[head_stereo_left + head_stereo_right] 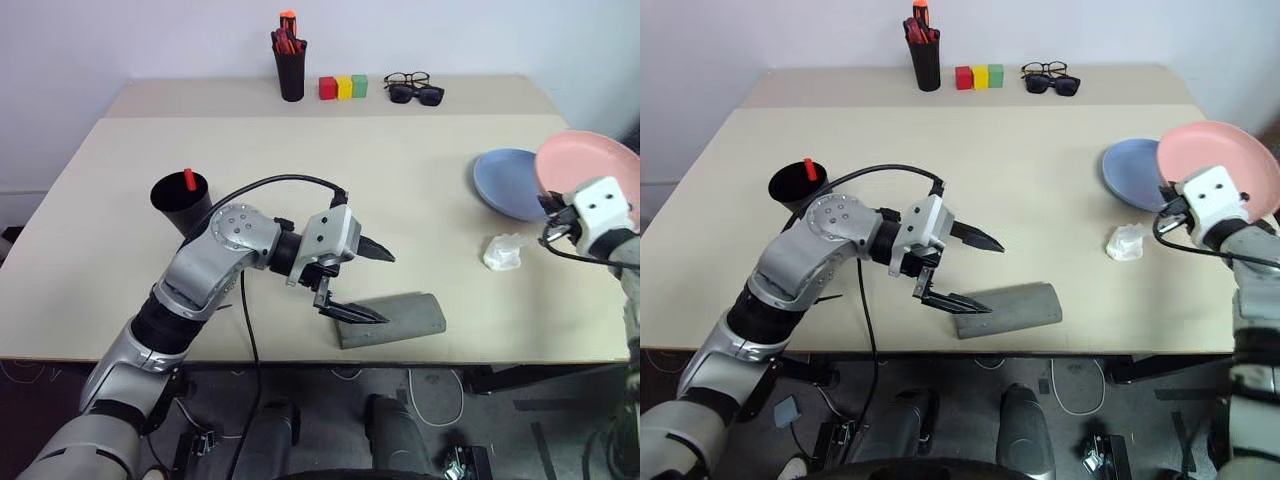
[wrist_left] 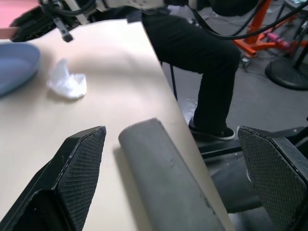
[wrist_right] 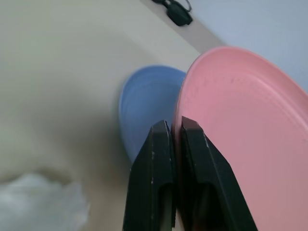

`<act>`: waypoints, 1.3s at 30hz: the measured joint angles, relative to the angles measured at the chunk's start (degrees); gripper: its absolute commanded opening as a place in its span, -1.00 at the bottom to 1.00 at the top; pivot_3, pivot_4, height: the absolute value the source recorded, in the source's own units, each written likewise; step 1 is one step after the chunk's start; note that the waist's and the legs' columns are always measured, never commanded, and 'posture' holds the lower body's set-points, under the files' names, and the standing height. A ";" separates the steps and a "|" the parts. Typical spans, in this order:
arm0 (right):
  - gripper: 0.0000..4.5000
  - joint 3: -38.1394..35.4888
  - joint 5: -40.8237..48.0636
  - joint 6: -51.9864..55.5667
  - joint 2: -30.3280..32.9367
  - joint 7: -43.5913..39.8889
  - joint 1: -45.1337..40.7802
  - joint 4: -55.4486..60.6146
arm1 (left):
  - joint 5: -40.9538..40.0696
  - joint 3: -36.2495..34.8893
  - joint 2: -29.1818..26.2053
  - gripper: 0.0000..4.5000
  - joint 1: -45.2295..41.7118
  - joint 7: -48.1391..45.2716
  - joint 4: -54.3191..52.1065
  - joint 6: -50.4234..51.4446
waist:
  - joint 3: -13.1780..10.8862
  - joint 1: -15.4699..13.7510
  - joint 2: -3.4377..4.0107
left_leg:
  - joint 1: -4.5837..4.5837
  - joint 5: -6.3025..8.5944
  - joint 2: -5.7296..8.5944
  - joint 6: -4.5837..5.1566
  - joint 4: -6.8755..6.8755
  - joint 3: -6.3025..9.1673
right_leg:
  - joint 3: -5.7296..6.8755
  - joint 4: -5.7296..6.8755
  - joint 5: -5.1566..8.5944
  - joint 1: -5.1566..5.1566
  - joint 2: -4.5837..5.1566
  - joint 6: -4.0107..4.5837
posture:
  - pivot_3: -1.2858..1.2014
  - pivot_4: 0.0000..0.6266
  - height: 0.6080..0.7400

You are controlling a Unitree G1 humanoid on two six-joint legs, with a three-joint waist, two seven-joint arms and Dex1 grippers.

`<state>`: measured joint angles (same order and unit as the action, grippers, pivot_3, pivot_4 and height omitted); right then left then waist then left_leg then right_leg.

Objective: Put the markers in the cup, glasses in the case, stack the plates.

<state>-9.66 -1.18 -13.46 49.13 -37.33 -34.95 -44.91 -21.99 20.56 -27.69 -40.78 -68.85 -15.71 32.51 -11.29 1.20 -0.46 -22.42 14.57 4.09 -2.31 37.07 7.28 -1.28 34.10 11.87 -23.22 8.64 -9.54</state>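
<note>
while the right pincer [image 3: 175, 132] clamps the pink plate [image 1: 590, 165], hiding the blue plate's [image 1: 505, 183] edge, the left pincer [image 1: 372, 285] gapes empty.

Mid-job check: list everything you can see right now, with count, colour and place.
pink plate: 1, pink, lifted at the table's right edge, pinched by its rim
blue plate: 1, light blue, flat on the table beside the pink one
case: 1, grey, shut, near front edge
cup: 1, black, left side, red marker standing inside
white wad: 1, in front of the blue plate
pen holder: 1, black, far edge, red and orange pens inside
blocks: 3, red, yellow, green, far edge
eyewear: 2 dark pairs, far edge
left claw: open, over the case's left end
right claw: shut on the pink plate
</note>
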 measured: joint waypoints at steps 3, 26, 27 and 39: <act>-0.96 3.98 -3.94 -5.17 -0.09 0.46 -8.96 -11.79 | -0.09 -0.87 -0.88 1.00 0.88 1.68 -2.00 1.19 | -0.02 0.05 0.00 | 0.01 0.00 -0.02 -0.01 -0.11 0.02 | 0.00 0.02 0.01 -0.05 -0.03 0.00 | 0.03 -0.52 0.98; 0.90 -3.26 8.01 1.60 -1.49 -12.14 -13.49 -12.38 | -2.52 -3.80 -3.58 1.00 6.32 8.85 -7.85 5.91 | -0.03 1.21 0.01 | 0.04 -0.04 -0.01 -0.07 -0.09 0.10 | -0.02 0.07 0.00 0.01 -0.05 -0.01 | 0.03 -0.52 0.98; 0.90 -5.37 11.88 7.81 -0.49 -14.69 -8.02 -4.18 | -2.51 -3.55 -3.24 1.00 6.04 8.55 -7.19 5.58 | -0.03 0.69 0.00 | 0.02 -0.04 0.00 -0.07 -0.09 0.19 | 0.05 0.07 0.00 0.03 -0.05 -0.02 | 0.03 -0.52 0.98; 0.90 -17.72 34.75 50.66 -2.02 -12.86 20.91 34.03 | -2.35 -1.63 -1.48 1.00 3.84 5.26 -2.67 2.98 | 0.01 -0.01 0.11 | 0.12 -0.04 -0.05 -0.05 0.15 0.00 | -0.06 0.15 0.08 0.06 -0.06 0.10 | 0.03 -0.52 0.98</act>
<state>-27.37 33.57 37.21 47.11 -50.19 -14.04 -10.88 -24.34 18.94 -29.17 -36.95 -63.59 -18.39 35.49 -11.28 1.19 -0.35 -22.30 14.54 4.04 -2.36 37.22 7.28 -1.34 34.24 11.95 -23.17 8.58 -9.44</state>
